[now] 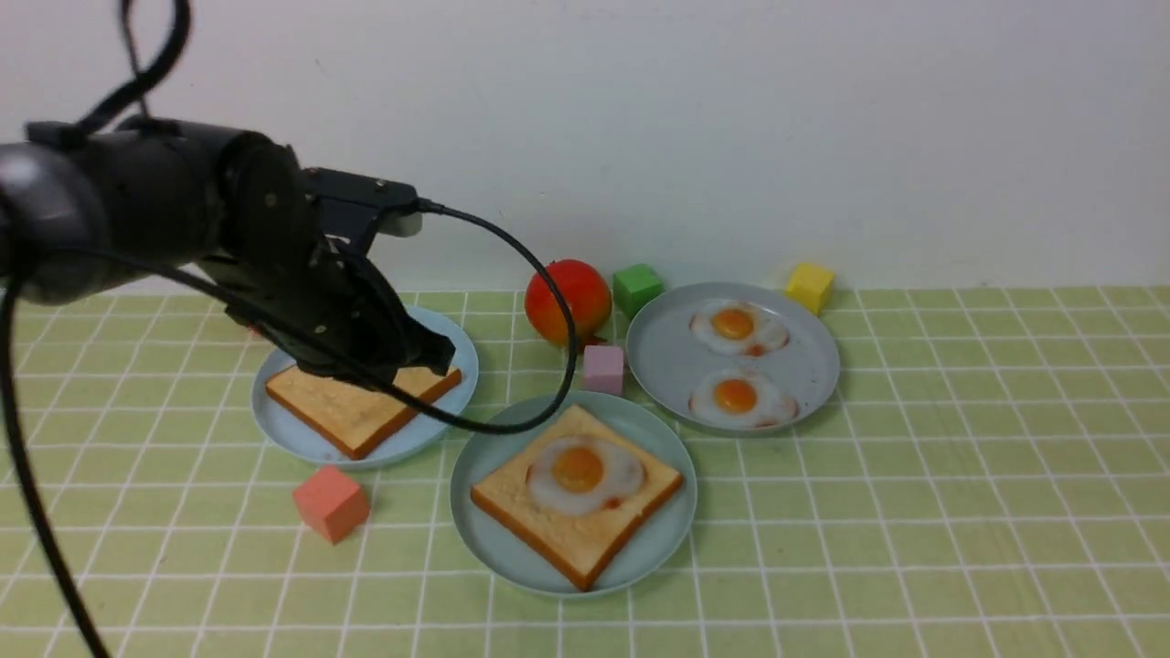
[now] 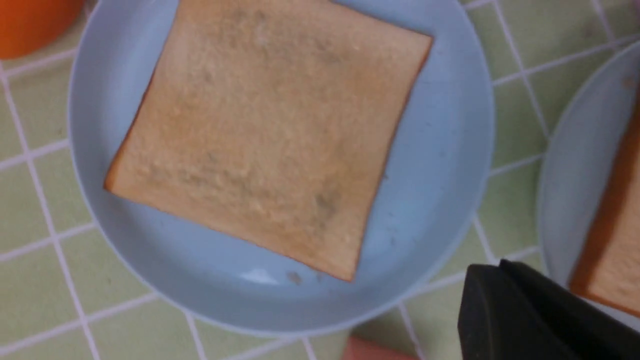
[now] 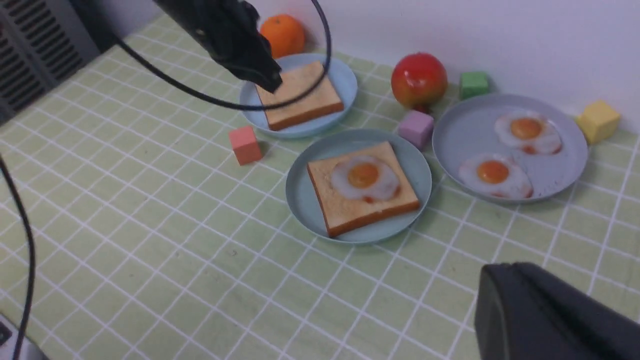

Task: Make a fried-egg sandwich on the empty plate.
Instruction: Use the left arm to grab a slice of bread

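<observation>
Black left gripper [image 1: 439,356] hovers clenched over toast [image 1: 352,413] (right gripper [image 3: 505,305] clenched too, empty).

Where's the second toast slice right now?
Front view, left side: the toast slice lies on the light-blue plate below the left gripper, just behind the coral cube.

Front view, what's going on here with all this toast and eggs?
The left gripper hovers, holding nothing, over a bare toast slice on the light-blue plate. On the greenish plate in the middle, the other slice carries one fried egg, with no top slice yet. Two more eggs lie on the grey plate. The right gripper is shut, clear of the plates.
</observation>
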Robot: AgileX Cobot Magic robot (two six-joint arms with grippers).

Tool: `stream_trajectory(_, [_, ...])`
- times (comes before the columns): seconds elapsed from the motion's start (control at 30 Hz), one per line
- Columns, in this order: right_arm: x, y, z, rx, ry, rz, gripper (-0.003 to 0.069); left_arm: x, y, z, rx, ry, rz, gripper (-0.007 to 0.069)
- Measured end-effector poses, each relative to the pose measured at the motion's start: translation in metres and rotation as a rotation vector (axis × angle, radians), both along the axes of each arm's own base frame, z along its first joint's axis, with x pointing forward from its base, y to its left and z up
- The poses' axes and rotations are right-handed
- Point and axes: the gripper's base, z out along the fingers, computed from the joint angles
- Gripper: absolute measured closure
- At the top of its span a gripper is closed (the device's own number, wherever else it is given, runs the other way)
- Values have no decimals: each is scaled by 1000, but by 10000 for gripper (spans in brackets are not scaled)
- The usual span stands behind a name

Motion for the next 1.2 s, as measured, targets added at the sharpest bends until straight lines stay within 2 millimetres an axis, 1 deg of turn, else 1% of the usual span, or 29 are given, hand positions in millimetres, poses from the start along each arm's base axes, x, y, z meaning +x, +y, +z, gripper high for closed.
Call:
stream_trajectory(0.07, [-1, 0, 0, -1, -2, 1, 656, 8, -1, -9, 33, 3, -26, 561])
stream_trajectory(0.13, [-2, 0, -1, -7, 8, 8, 656, 23, -3, -21, 87, -25, -74, 477])
stream_trajectory(0.2, [-2, 0, -2, -6, 17, 9, 656, 27, -3, -25, 99, -41, -85, 438])
stream_trajectory(0.23, [-3, 0, -2, 1, 29, 11, 655, 31, -4, -30, 107, -56, -95, 391])
stream_trajectory(0.27, [-3, 0, -2, 4, 32, 11, 655, 32, -4, -31, 108, -61, -96, 378])
stream_trajectory(0.33, [-4, 1, -3, 10, 47, 18, 654, 37, -6, -38, 107, -84, -104, 309])
stream_trajectory(0.47, [-4, 2, -2, 19, 52, 24, 652, 42, -7, -52, 110, -87, -112, 278])
stream_trajectory(0.57, [-5, 3, -2, 40, 59, 38, 652, 46, -8, -69, 135, -64, -129, 270])
stream_trajectory(0.67, [-6, 5, -1, 59, 66, 50, 650, 47, -7, -75, 161, -64, -147, 270])
stream_trajectory(0.83, [-7, 6, -1, 70, 71, 55, 649, 49, -7, -77, 172, -62, -156, 279])
stream_trajectory(0.93, [-7, 6, -1, 82, 77, 61, 648, 49, -7, -78, 178, -56, -157, 336])
stream_trajectory(0.97, [-7, 7, 0, 88, 80, 65, 645, 49, -7, -78, 182, -55, -159, 397])
stream_trajectory(1.07, [-8, 7, 0, 96, 83, 71, 645, 49, -6, -75, 190, -57, -165, 520])
stream_trajectory(1.13, [-8, 7, 0, 96, 82, 71, 643, 47, -6, -70, 191, -60, -164, 561])
stream_trajectory(1.2, [-8, 7, -1, 93, 88, 73, 641, 43, -5, -62, 193, -46, -158, 580])
